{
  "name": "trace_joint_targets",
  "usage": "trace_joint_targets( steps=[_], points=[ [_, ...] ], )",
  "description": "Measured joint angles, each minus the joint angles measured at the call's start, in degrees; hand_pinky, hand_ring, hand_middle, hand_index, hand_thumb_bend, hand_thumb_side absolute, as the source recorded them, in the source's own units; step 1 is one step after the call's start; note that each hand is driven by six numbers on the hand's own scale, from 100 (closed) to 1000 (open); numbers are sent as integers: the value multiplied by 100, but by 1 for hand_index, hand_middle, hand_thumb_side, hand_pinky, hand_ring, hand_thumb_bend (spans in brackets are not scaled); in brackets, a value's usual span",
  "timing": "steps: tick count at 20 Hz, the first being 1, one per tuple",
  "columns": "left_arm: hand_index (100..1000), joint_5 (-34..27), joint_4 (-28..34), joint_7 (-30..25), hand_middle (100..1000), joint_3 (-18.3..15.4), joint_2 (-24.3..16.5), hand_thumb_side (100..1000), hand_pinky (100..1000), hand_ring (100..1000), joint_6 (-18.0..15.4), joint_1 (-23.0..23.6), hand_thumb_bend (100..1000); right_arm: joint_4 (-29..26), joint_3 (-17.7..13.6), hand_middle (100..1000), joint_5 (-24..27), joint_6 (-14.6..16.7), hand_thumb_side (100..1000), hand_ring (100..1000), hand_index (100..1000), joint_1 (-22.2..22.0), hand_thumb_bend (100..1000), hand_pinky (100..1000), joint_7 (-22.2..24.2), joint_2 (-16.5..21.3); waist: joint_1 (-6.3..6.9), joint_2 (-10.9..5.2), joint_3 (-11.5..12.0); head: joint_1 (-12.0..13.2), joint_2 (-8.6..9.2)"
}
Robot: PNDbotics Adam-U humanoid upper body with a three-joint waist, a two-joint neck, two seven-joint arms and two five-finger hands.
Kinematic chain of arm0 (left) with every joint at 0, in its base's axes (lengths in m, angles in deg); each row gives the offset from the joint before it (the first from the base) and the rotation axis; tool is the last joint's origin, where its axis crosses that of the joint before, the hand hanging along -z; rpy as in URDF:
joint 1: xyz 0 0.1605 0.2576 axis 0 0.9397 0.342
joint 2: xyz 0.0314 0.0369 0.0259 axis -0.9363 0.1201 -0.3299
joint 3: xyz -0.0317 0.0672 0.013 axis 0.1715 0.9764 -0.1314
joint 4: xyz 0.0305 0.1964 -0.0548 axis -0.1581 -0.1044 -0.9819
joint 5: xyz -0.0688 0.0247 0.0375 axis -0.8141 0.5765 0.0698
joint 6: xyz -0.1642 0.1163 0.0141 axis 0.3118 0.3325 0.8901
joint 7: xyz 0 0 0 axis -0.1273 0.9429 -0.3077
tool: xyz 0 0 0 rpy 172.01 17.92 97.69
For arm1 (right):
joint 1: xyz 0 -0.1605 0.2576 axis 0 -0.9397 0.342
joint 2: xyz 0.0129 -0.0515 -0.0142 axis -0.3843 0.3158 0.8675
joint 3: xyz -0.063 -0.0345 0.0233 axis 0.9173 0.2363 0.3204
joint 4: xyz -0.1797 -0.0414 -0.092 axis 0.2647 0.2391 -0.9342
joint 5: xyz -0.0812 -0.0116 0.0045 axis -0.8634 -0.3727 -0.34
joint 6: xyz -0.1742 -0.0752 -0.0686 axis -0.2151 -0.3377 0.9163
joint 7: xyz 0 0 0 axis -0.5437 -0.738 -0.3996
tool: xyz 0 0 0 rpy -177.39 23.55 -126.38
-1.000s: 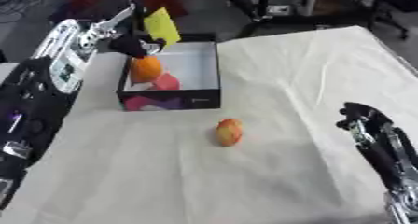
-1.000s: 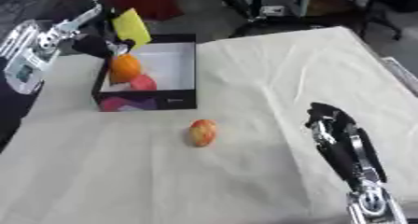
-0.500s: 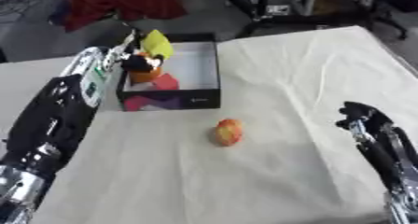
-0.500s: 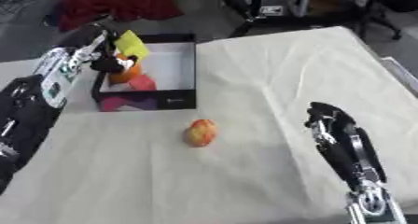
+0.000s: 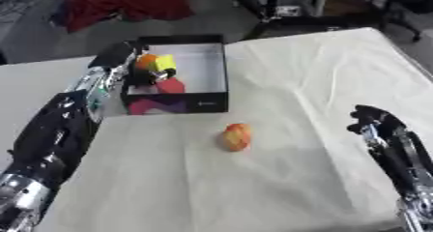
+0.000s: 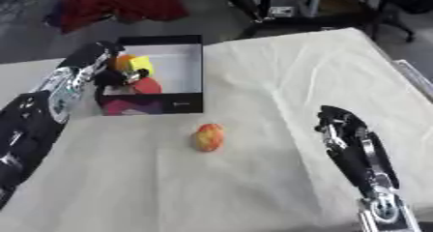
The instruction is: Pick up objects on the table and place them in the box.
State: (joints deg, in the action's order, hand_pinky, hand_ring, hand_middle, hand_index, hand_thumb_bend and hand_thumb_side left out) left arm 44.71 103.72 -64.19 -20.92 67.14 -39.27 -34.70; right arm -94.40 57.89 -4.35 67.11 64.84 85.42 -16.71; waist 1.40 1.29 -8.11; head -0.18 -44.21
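Note:
A black box (image 5: 213, 69) with a white floor stands at the table's back left. My left hand (image 5: 142, 76) is down inside it by the left wall, fingers opening to let go of a yellow object (image 5: 165, 63). An orange round thing (image 5: 145, 59) and a red object (image 5: 172, 86) lie in the box right beside the hand. A red-and-yellow fruit (image 5: 237, 136) lies alone on the cloth in front of the box. My right hand (image 6: 337, 124) hovers open at the right, fingers up, well away from the fruit.
A cream cloth (image 5: 279, 187) covers the table. The table runs on left past my left forearm (image 5: 64, 124), out of view. Red fabric (image 5: 127, 1) and chair bases lie on the floor beyond the far edge.
My left hand has come down from above the box into it, carrying the yellow object, and the forearm now lies low along the table's left side. The right hand and the fruit stayed put.

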Motion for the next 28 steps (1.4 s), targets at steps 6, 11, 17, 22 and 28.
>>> trace_joint_targets(
  steps=[6, 11, 17, 22, 28],
  points=[
    [849, -410, 545, 277, 683, 0, -400, 952, 710, 613, -228, 84, 599, 2, -52, 697, -7, -10, 690, 653, 798, -1, 100, 749, -44, 0, 0, 0, 120, -92, 0],
    [816, -822, 1260, 678, 634, -82, -1075, 881, 695, 588, -635, 449, 541, 0, -107, 697, -46, -13, 643, 654, 802, -4, 100, 752, -104, 58, 0, 0, 275, -146, 0],
    [799, -1347, 2128, 1199, 616, -646, -1720, 894, 687, 578, -1159, 1270, 454, -109, -16, 703, -98, 44, 536, 662, 815, 158, 100, 761, -9, 604, -45, 8, 569, -164, 0],
    [790, -1776, 2736, 1153, 610, -1048, -1526, 927, 680, 572, -1154, 1964, 392, -169, 309, 710, -333, 157, 459, 671, 829, 482, 100, 769, 310, 1229, -134, 93, 838, -244, 0],
    [771, -2287, 3101, 740, 590, -1559, -775, 931, 665, 557, -717, 2774, 350, 110, 968, 724, -700, 341, 429, 689, 848, 1118, 100, 778, 796, 1921, -156, 95, 1004, -264, 0]
  ],
)
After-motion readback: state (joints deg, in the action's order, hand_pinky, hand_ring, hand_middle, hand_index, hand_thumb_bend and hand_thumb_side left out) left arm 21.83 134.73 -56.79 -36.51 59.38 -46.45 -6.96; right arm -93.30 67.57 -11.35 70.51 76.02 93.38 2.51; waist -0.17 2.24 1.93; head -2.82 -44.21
